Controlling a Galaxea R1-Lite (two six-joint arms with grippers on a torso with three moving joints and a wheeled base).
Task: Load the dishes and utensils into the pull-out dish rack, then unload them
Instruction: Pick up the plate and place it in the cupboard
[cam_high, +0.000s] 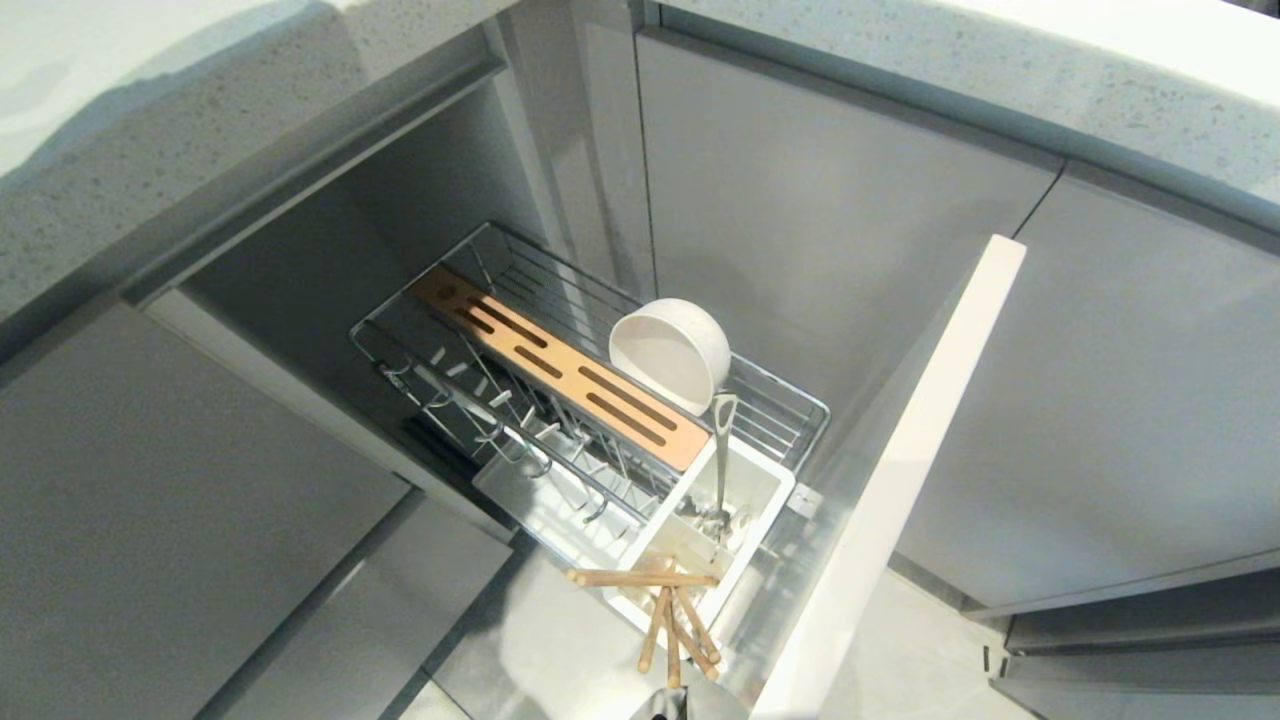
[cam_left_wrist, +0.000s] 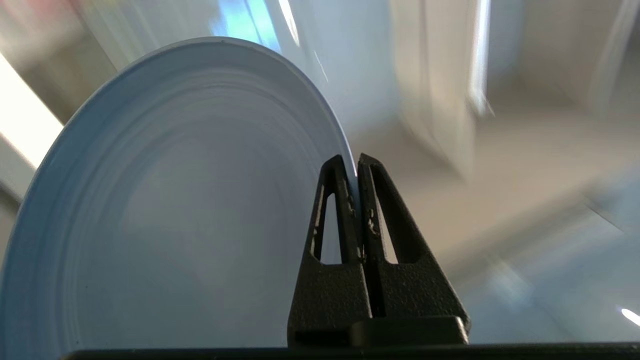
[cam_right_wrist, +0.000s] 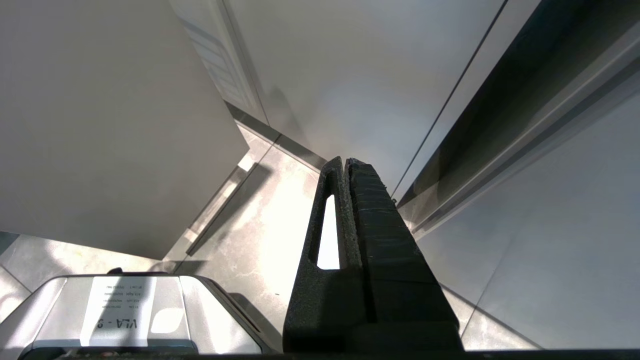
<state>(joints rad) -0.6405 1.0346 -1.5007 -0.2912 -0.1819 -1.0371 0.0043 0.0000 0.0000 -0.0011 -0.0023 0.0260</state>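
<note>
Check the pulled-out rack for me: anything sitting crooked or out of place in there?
Yes. The chopsticks are not standing in the white caddy: one lies crosswise over its front edge and the others splay out past it. The bowl rests tipped on its side, and the spoon stands upright in the caddy.

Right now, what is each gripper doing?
Left gripper: shut on the plate rim.
Right gripper: shut, empty, parked.
</note>
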